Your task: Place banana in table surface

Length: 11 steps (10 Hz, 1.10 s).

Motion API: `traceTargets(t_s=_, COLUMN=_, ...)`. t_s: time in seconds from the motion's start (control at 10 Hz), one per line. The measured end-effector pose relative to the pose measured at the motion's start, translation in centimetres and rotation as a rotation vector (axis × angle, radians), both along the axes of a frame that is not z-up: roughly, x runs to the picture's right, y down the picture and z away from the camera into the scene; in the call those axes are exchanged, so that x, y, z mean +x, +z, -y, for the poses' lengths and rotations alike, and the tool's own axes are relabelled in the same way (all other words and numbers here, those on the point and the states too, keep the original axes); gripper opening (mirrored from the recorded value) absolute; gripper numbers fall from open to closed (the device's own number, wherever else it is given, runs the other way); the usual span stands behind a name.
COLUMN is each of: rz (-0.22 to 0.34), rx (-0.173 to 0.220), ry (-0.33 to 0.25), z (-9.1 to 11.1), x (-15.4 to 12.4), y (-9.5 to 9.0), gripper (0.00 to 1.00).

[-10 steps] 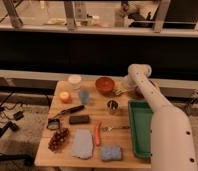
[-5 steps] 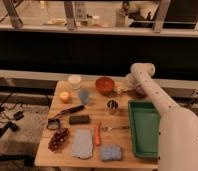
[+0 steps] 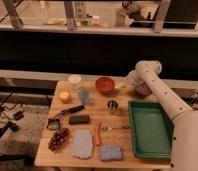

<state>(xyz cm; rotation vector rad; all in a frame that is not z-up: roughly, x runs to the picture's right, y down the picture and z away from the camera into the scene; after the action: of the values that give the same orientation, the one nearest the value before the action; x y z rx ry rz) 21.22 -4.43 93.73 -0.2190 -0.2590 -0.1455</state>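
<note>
hovering just right of the red bowl (image 3: 106,85) at the back of the wooden surface (image 3: 86,111), the fingers (image 3: 124,84) are closed. a green tray (image 3: 152,129) lies on the surface's right side, a metal cup (image 3: 112,106) beside it. the bowl's contents cannot be told.

- Light wooden desk (image 3: 94,107).
- Back: white cup (image 3: 75,80), red bowl (image 3: 105,85), orange fruit (image 3: 65,96), purple object (image 3: 143,89).
- Middle: metal cup (image 3: 112,106), dark block (image 3: 79,119), black-handled tool (image 3: 69,111).
- Front: grapes (image 3: 59,139), grey-blue cloth (image 3: 82,144), carrot (image 3: 97,134), spoon (image 3: 114,128), blue sponge (image 3: 111,153).
- Right: green tray (image 3: 151,127).
- Hand (image 3: 122,85), closed, just right of the red bowl.
</note>
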Motion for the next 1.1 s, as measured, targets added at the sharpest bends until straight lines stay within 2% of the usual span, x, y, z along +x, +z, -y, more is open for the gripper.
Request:
traceTargets(t_s=0.4, rz=0.017, rx=0.063, ry=0.003, z=2.1, x=-0.6, y=-3.4, gripper=0.00)
traceTargets(t_s=0.5, rz=0.018, rx=0.083, ry=0.000, z=2.7, x=-0.6, y=-4.7, gripper=0.00)
traceTargets(t_s=1.1, rz=0.030, rx=0.121, ry=-0.037, z=2.4, x=-1.4, y=-7.6, gripper=0.00)
